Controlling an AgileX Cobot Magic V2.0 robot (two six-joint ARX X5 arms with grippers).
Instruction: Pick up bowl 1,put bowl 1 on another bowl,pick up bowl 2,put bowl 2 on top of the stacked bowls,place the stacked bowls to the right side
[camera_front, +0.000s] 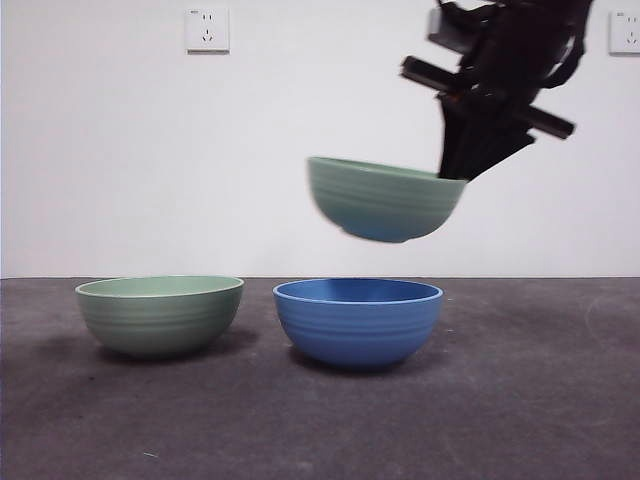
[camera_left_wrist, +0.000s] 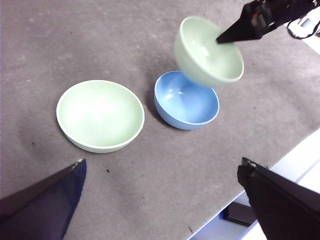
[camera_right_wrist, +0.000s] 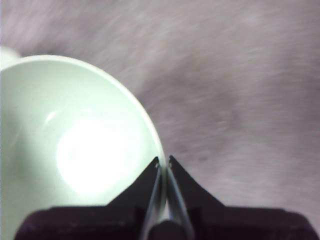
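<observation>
Green bowl (camera_front: 385, 198) hung in the air, right gripper (camera_right_wrist: 163, 161) pinching its rim at about 3 o'clock in the front view, one jaw inside the wall, one outside. It sat tilted, directly above the blue bowl (camera_front: 358, 320), not touching. Second green bowl (camera_front: 160, 314) rested on the table (camera_front: 540, 400) at the blue one's 9 o'clock, just beside it. Left gripper (camera_left_wrist: 160, 200) waited with jaws wide, holding nothing. Judgement: bowl looked stiff, light, probably smooth plastic or melamine; a one-sided rim pinch lets it swing or slip, so the grip should stay firm and the lowering level.
</observation>
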